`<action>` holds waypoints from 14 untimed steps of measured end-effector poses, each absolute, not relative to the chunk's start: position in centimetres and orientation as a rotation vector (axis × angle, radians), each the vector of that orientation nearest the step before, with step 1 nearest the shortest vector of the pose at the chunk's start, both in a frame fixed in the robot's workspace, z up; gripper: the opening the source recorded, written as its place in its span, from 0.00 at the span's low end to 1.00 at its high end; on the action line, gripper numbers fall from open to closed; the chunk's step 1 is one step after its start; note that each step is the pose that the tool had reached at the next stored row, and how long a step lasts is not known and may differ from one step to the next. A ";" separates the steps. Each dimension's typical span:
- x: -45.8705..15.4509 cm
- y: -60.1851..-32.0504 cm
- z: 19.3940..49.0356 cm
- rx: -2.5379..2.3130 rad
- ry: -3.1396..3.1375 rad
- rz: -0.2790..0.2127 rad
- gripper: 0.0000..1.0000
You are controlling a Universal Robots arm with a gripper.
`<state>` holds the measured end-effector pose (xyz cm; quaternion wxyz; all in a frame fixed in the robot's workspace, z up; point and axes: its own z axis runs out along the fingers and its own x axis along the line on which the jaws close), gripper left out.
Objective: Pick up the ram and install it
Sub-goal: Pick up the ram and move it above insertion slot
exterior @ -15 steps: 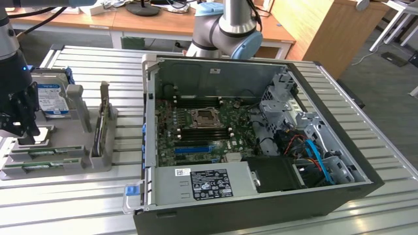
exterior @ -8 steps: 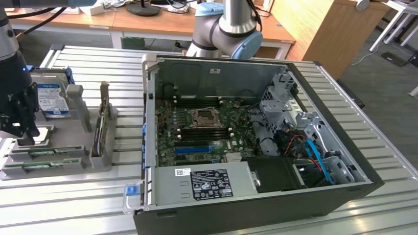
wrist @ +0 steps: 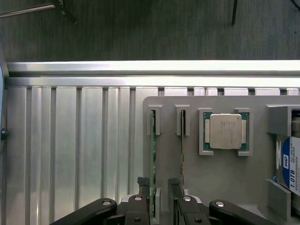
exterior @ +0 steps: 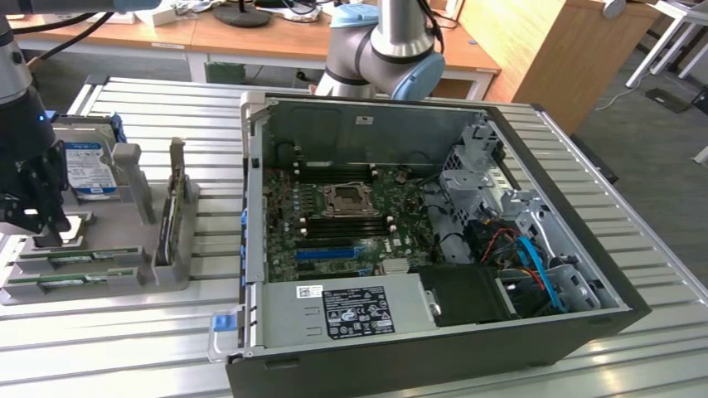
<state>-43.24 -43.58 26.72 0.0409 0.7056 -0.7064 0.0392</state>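
Black fingers [wrist: 142,183] of the hand [wrist: 158,183] sit closest to the wrist camera. They stand wide apart and hold nothing. The ram [wrist: 153,150] runs between them. It is a thin green stick, and it stands on its edge in a slot of the gray tray [wrist: 220,183]. One finger is just beside the ram, but I cannot tell if it touches.

A second stick [wrist: 182,140] stands in the next slot, just outside the other finger. Beside that slot, the square silver chip [wrist: 225,131] lies in its own little pocket. Past the chip sits the hard drive [wrist: 291,164] with a blue label. The tray lies on a ribbed metal surface [wrist: 70,154].

From the exterior view, the hand hangs over the tray at the exterior view's left edge. The open computer case [exterior: 366,124] sits in the middle, with a green board [exterior: 332,224] flat inside it. The tray and the case lie side by side, a little apart. Part of the robot arm [exterior: 387,41] rises behind the case, at the top middle.
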 end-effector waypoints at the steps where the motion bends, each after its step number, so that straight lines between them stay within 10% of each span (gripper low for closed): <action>1: -43.3 -43.6 26.7 2.164 -2.167 0.124 0.30; 14: -43.3 -43.6 26.5 2.183 -2.189 0.136 0.30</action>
